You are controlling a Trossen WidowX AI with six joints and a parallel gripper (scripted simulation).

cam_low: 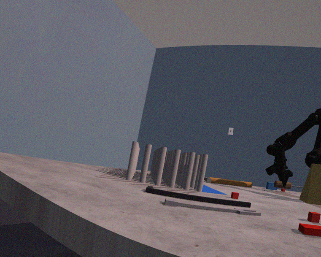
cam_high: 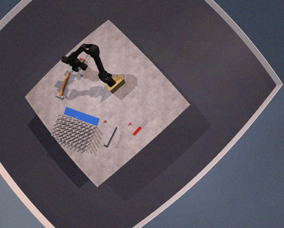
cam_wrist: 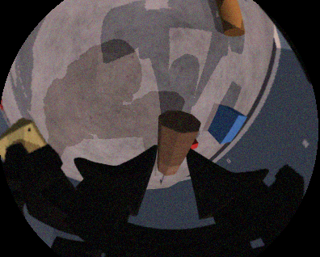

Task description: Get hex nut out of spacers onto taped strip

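Between pincer (cam_wrist: 172,170) fingers: wooden-handled tool (cam_wrist: 174,141).

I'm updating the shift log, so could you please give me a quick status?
Pincer shut on wooden-handled rod tool, away from the field. Pale speck, likely the nut, on blue taped strip. Spacers upright. Hammer lying close by pincer.
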